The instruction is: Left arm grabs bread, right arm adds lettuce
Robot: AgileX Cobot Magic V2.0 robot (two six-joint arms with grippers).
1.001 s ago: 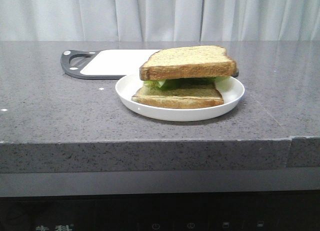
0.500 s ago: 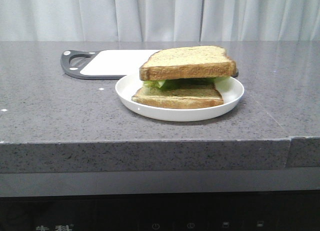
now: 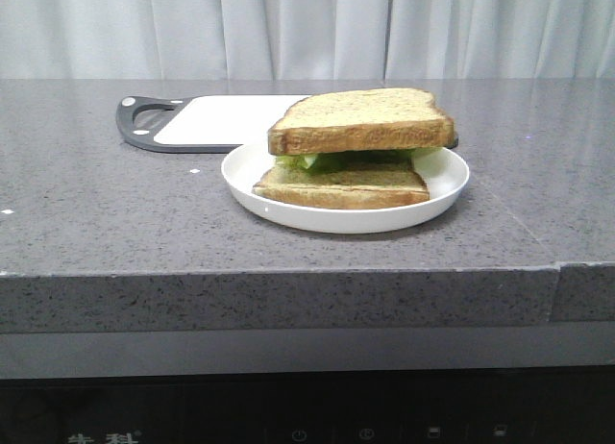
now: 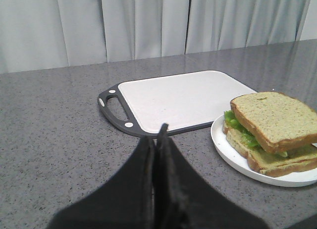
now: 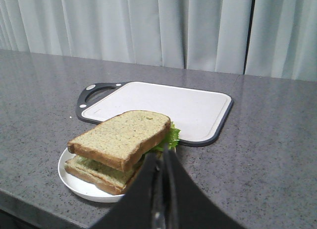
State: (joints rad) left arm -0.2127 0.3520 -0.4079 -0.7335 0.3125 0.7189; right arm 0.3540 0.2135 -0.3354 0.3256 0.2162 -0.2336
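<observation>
We judge the task complete: the bread [image 3: 361,120] sits as top slice on the lettuce [image 3: 312,160], over a lower slice [image 3: 343,185], all on the plate [image 3: 444,189] on the counter [image 3: 115,223]. Left fingers [image 4: 157,140] and right fingers [image 5: 162,164] are pressed together, holding nothing, both clear of the sandwich. We see no further move needed beyond parking the arms; the cutting board [image 3: 221,120] lies just behind the plate, and nothing obstructs.
</observation>
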